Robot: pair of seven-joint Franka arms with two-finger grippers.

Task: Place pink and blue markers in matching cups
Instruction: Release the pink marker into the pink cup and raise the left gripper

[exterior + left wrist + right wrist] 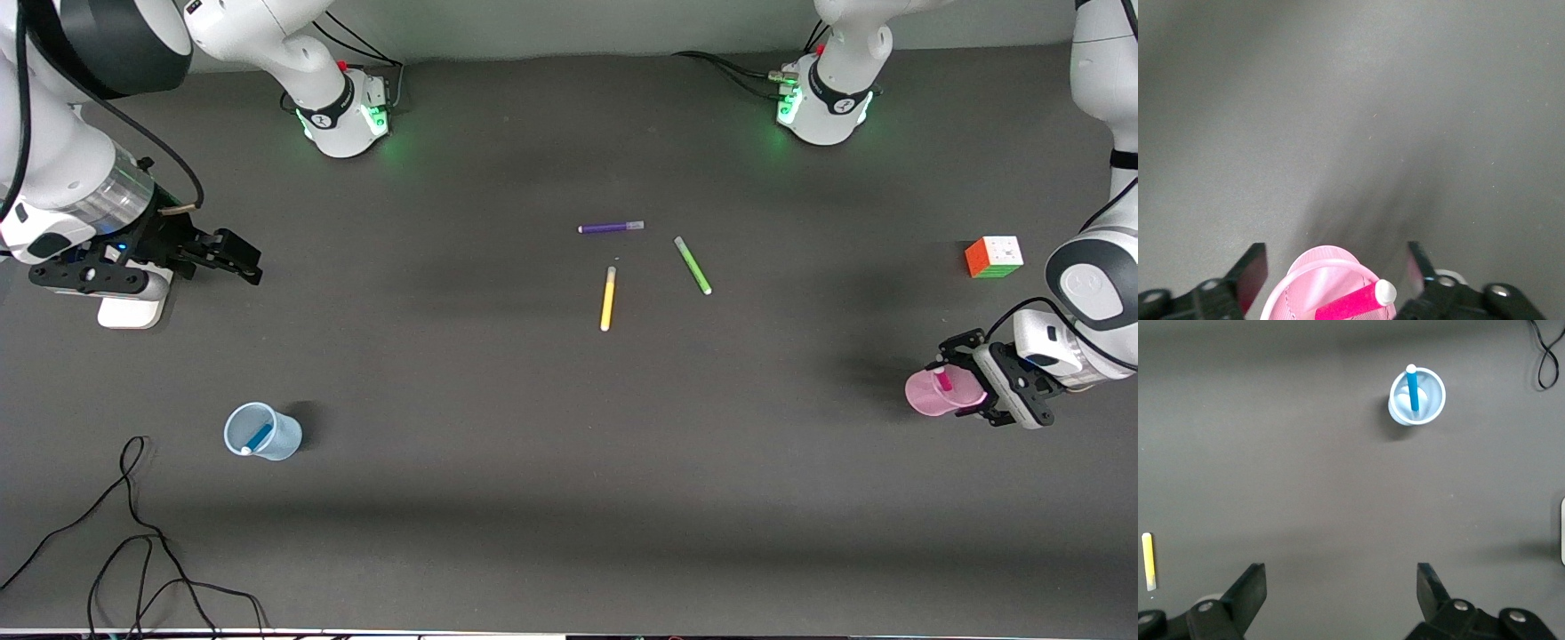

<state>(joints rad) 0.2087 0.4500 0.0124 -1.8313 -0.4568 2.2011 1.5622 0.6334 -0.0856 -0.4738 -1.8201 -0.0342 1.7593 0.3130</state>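
Note:
The light blue cup (284, 440) stands near the right arm's end of the table with the blue marker (259, 436) inside it. Both also show in the right wrist view, cup (1435, 400) and marker (1413, 387). The light pink cup (925, 396) sits near the left arm's end with the pink marker (943, 382) inside it. My left gripper (973, 380) is open, its fingers either side of the pink cup (1305, 287) with a gap on each side; the pink marker (1351, 303) leans on the rim. My right gripper (233, 253) is open and empty, up over the table's right-arm end (1341, 587).
A purple pen (612, 228), a green pen (693, 265) and a yellow pen (608, 299) lie mid-table. A colour cube (994, 257) sits toward the left arm's end, farther from the camera than the pink cup. A black cable (133, 533) loops near the front corner.

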